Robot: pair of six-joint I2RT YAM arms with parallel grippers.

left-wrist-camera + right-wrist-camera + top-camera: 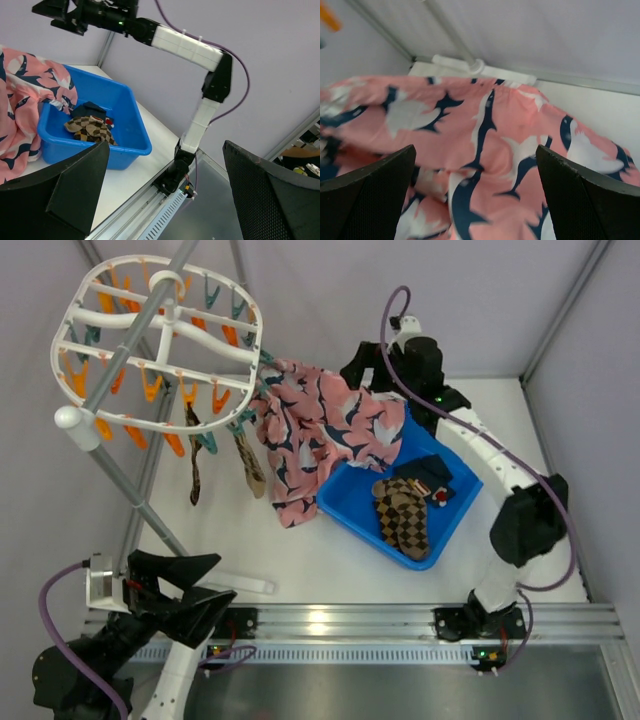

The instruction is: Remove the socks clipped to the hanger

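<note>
The white oval hanger [160, 335] hangs at the top left, with orange and teal clips. Two brown-and-black checkered socks [193, 462] dangle from its near clips. A large pink fabric with navy-and-white marks [320, 430] hangs from the hanger's right side and drapes over the blue bin [450, 512]. My right gripper [358, 375] is open just above the pink fabric [485, 150], with the fabric between its spread fingers [370, 195]. My left gripper [222, 578] is open and empty near the front left, away from the hanger.
The blue bin [130, 150] holds checkered socks [403, 515] and a dark navy sock [432, 472]. A grey pole [120, 350] carries the hanger and slants down to the table at the left. Metal rails run along the table's near edge [340, 625].
</note>
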